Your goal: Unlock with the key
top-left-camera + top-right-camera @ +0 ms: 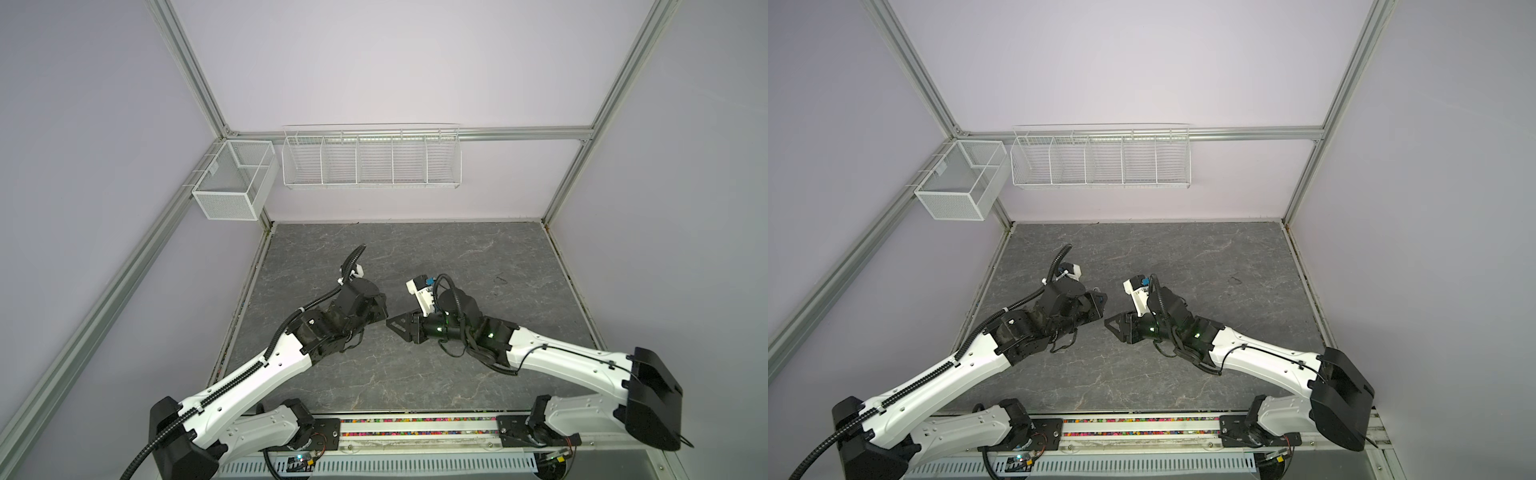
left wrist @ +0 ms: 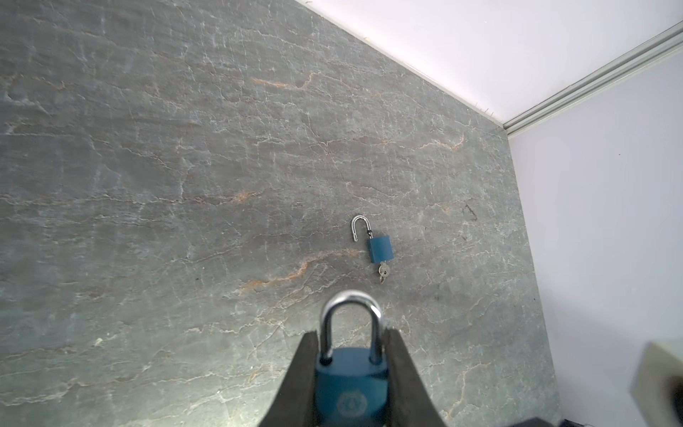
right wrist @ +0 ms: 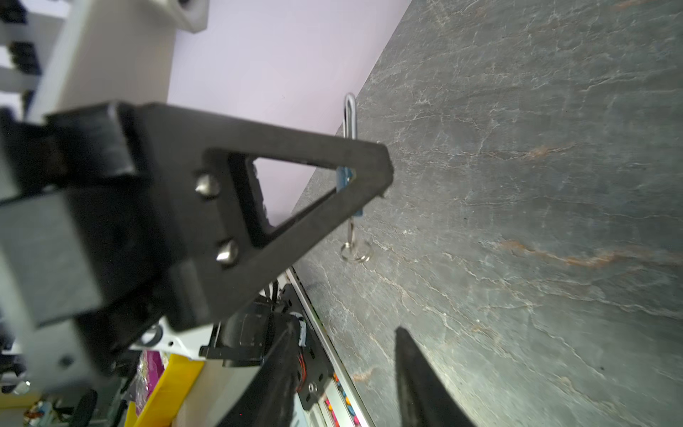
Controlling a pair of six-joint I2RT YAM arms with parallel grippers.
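My left gripper (image 2: 351,332) is shut on the blue body of a padlock (image 2: 351,384). The padlock's silver shackle (image 2: 350,310) sticks out past the fingertips, with both legs in the body. In the right wrist view the same padlock (image 3: 345,176) shows behind the left finger. A key (image 3: 350,229) with a ring (image 3: 355,254) hangs from its underside. My right gripper (image 3: 343,388) is open and holds nothing, a short way from the key. In both top views the two grippers (image 1: 381,306) (image 1: 398,324) meet at mid-table and hide the padlock.
A second blue padlock (image 2: 380,249) lies on the grey marble table (image 2: 184,185) with its shackle swung open and a key (image 2: 383,273) in it. A white wire rack (image 1: 372,166) hangs on the back wall and a mesh bin (image 1: 232,187) on the left wall.
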